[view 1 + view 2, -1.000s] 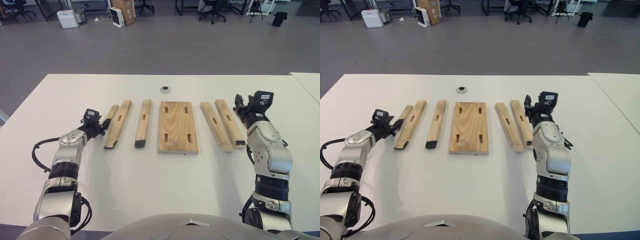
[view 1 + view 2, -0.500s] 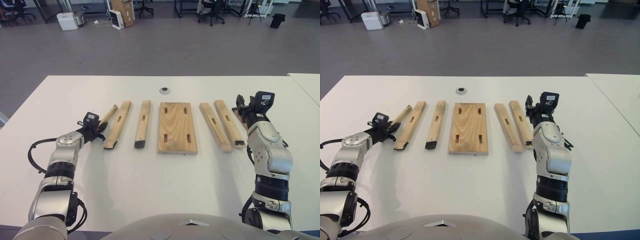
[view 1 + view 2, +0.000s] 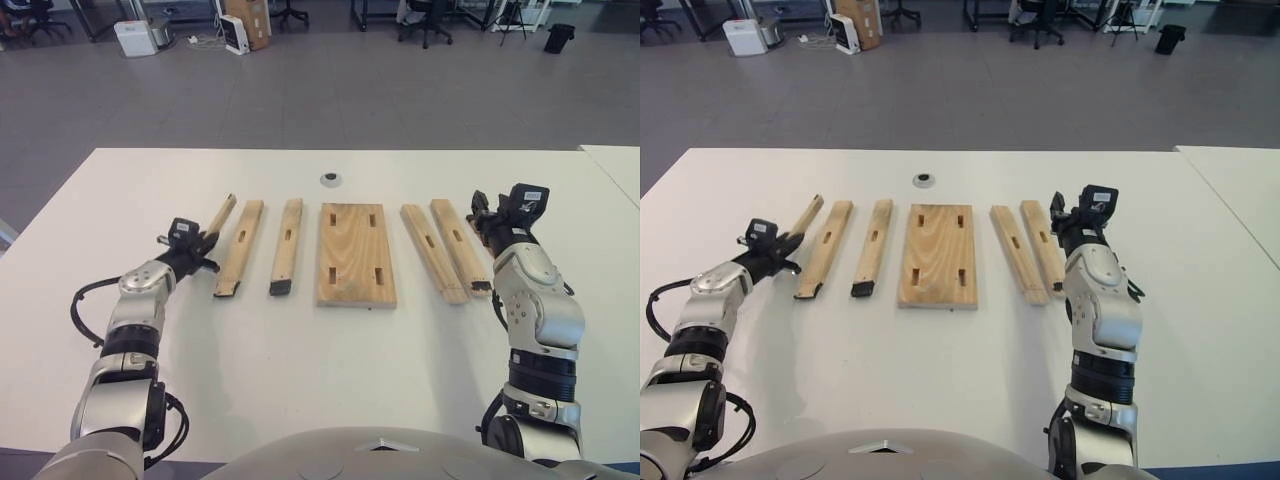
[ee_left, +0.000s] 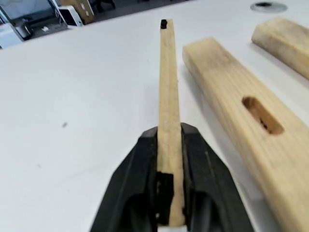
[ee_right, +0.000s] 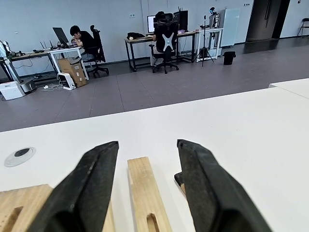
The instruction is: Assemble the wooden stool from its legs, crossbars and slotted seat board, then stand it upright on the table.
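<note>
Crossbar (image 4: pixel 168 92), the thin stick farthest left of the seat board (image 3: pixel 356 253), is pinched at its near end by the left claw (image 4: pixel 169 133), whose jaws are closed tight on its two sides. Its far end points away over the bench (image 3: pixel 300 380), and I cannot tell whether it is raised off the surface. Held so far back, the stick will probably lever in the grip, so I would lift it slowly and level, clear of the slotted leg (image 3: pixel 240 247) just beside it, before turning its tip toward that leg's slot. A second leg (image 3: pixel 287 245) lies between that one and the board. Right of the board two more legs (image 3: pixel 432 252) lie side by side. The right claw (image 5: pixel 147 144) hangs partly open and empty well above another crossbar, just right of the outer leg (image 3: pixel 460 243), well placed, I judge, to steady it.
</note>
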`<state>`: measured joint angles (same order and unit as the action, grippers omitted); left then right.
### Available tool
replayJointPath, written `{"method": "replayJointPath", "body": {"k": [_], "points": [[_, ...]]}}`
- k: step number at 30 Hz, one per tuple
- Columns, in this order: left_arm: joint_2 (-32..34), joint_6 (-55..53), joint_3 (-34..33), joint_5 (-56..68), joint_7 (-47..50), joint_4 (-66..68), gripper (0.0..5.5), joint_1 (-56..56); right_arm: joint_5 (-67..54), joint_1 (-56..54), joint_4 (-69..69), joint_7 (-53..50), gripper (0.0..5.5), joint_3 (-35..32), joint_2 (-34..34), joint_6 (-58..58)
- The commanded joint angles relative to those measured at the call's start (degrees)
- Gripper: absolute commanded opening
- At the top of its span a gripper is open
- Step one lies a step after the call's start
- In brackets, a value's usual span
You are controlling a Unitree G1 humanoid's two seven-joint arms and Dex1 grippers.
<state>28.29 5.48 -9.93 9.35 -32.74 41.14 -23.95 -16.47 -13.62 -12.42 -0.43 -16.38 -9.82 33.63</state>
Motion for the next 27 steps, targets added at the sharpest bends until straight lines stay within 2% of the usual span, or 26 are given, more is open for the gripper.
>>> {"method": "replayJointPath", "body": {"k": [1,6,11,14,22,27], "points": [[-3.89,-4.26,-2.52,9.97,-4.44,-11.33,0.41,-4.8,-10.71,-4.81,-3.94,2.84,2.27,-2.18,3.95,2.12],[-8.06,-34.69,1.56,33.08,-15.76,-31.64,0.41,-1.36,-36.07,-10.65,-5.91,8.31,2.27,-6.68,5.75,10.06],[-11.05,-52.47,2.6,49.12,-17.98,-41.4,0.41,-1.16,-54.76,-13.88,-4.81,12.92,2.27,-7.06,1.13,17.46],[-11.7,-56.71,3.37,52.01,-17.68,-43.09,0.41,-1.78,-58.83,-13.75,-5.29,15.02,2.27,-3.73,-1.47,20.61],[-12.91,-58.65,5.55,51.04,-17.4,-43.98,0.41,-1.5,-61.73,-12.92,-4.6,14.82,2.27,0.17,-3.15,20.2],[-12.93,-58.95,5.45,51.24,-17.66,-43.87,0.41,-1.55,-63.99,-12.31,-5.27,16.61,1.36,0.76,-3.83,19.52]]}}
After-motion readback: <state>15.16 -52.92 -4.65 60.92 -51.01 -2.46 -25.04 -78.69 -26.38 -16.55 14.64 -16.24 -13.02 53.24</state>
